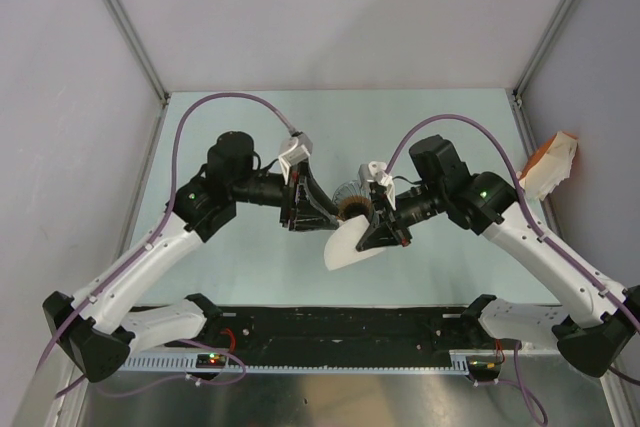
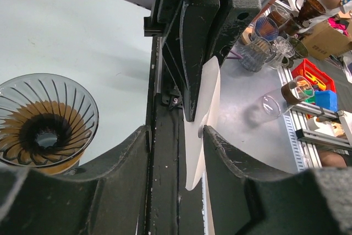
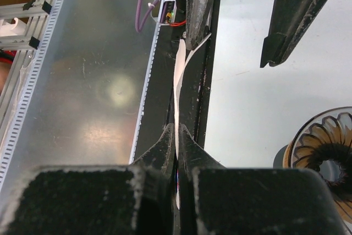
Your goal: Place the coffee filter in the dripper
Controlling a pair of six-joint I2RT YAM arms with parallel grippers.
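Pinching the white coffee filter (image 1: 352, 245) above the table (image 1: 250, 117), right gripper (image 3: 177, 130) fully closed | left gripper (image 2: 176, 133) half-open, jaws straddling the sheet, perhaps touching one side | dripper (image 2: 47, 119) upright on table nearby, filter outside it.

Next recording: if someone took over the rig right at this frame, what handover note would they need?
Right gripper: shut on the coffee filter, holding it on edge above the table, beside the dripper.
Left gripper: jaws apart, the filter's free edge between them, not clamped.
The dripper stands upright between the two arms, with no filter in it.
Done: filter picked up.
Left: open it into a cone, probably using both grippers, then seat it in the dripper.
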